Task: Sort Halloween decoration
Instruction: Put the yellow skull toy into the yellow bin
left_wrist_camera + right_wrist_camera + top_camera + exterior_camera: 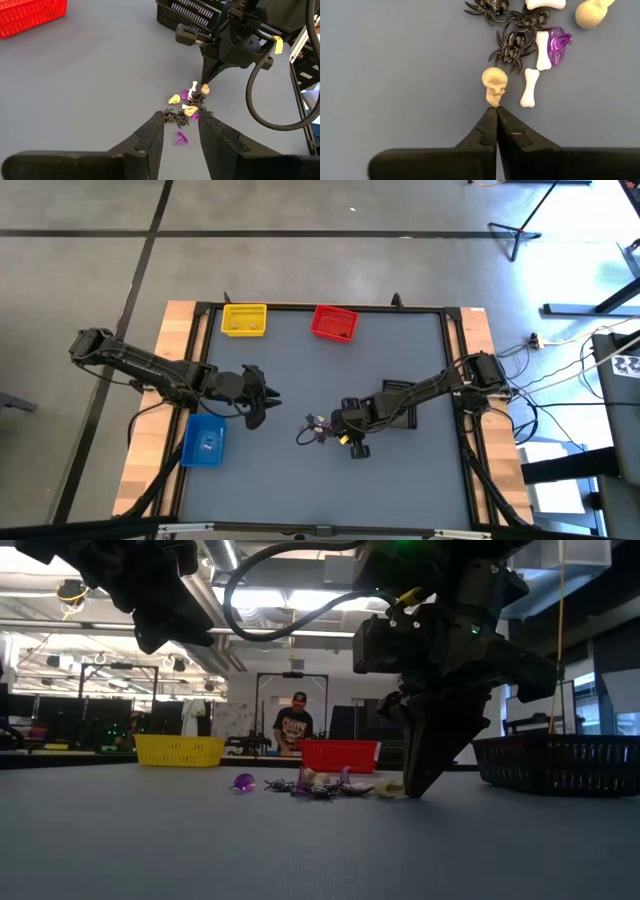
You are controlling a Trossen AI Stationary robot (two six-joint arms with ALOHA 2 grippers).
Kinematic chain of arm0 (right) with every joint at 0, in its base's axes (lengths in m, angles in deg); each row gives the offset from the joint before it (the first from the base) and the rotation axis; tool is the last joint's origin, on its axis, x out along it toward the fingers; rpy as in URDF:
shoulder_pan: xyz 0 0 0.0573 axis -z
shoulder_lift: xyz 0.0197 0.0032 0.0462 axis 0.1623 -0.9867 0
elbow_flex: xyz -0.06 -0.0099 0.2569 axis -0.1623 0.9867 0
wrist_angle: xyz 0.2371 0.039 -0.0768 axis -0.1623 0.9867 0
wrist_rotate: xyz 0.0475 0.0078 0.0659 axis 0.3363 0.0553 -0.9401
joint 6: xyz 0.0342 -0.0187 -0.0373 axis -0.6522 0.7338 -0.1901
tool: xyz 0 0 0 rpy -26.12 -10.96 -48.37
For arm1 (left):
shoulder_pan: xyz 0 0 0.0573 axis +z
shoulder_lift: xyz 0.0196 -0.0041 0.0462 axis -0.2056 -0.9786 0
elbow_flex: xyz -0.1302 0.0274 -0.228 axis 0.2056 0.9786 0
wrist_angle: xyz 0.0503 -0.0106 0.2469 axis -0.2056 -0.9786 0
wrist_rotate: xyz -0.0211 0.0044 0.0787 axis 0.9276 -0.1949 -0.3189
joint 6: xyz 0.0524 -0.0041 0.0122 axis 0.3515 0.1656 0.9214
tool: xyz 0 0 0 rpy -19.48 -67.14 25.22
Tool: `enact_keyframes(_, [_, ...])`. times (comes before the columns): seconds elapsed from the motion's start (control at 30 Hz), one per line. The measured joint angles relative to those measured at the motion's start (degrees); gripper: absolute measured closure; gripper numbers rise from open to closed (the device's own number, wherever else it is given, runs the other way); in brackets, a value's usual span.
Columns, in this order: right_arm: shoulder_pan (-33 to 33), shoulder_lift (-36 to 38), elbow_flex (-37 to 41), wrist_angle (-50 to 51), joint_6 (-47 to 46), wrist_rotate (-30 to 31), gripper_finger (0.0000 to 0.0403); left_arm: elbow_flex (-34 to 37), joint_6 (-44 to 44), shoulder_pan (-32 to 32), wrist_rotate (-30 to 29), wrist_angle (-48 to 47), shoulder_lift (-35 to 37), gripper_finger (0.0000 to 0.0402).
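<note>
Pale tan skull sits at the near edge of the Halloween decoration pile, mid-counter. Right end effector is down at the counter with fingertips pressed together, tips touching the skull's lower end; whether the skull is actually pinched cannot be told. Left end effector hovers short of the pile, fingers parted, holding nothing.

Pile contents visible: dark spiders, white bones, purple pieces, tan skulls, all bunched together.

Progress: early, by judgement. Yellow bin, red bin, blue bin and black bin show no clear contents from above; too small to confirm. Most trinkets appear unsorted.
</note>
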Motion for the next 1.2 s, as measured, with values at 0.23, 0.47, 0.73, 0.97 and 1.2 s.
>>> enact_keyframes(0.23, [0.0,0.0,0.0,0.1,0.0,0.0,0.0389,0.0,0.0,0.0,0.0,0.0,0.0,0.0286])
enact_keyframes(0.47, [0.0,0.0,0.0,0.0,-0.1,-0.2,0.0347,0.0,0.0,0.0,0.0,0.0,0.0,0.0286])
enact_keyframes(0.73, [0.0,0.0,0.0,-2.6,-0.1,-0.1,0.0282,0.0,0.1,0.0,0.0,0.0,0.0,0.0286])
enact_keyframes(0.97, [0.0,0.0,0.0,-3.0,-0.1,0.7,0.0274,0.0,0.1,0.0,0.0,0.0,0.0,0.0286])
enact_keyframes(1.2, [0.0,0.0,0.0,-5.4,-0.1,0.9,0.0274,0.0,0.1,0.0,0.0,0.0,0.0,0.0286])
